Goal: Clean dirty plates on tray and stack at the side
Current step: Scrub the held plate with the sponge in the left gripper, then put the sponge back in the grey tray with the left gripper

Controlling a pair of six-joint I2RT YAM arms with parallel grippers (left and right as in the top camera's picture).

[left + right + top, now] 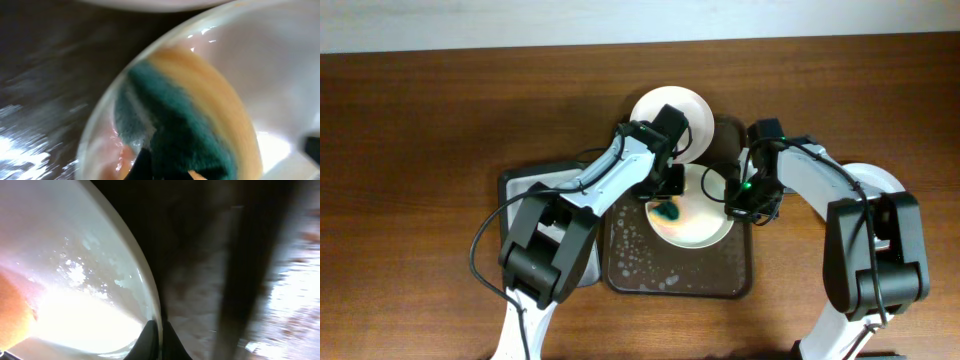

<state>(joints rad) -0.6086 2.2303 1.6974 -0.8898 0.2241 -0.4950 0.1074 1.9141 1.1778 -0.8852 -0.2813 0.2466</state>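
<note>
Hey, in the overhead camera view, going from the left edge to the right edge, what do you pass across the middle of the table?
Small grey-bottomed tray → plate under the green sponge on the big brown tray → right claw pinching its rim → another white plate off the tray.

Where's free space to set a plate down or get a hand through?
Free: tray front strip, between the plate and the near rim; table left of the sponge tray. Crowded: tray rear, left fingers holding the sponge on the plate, right fingers pinching its rim.
</note>
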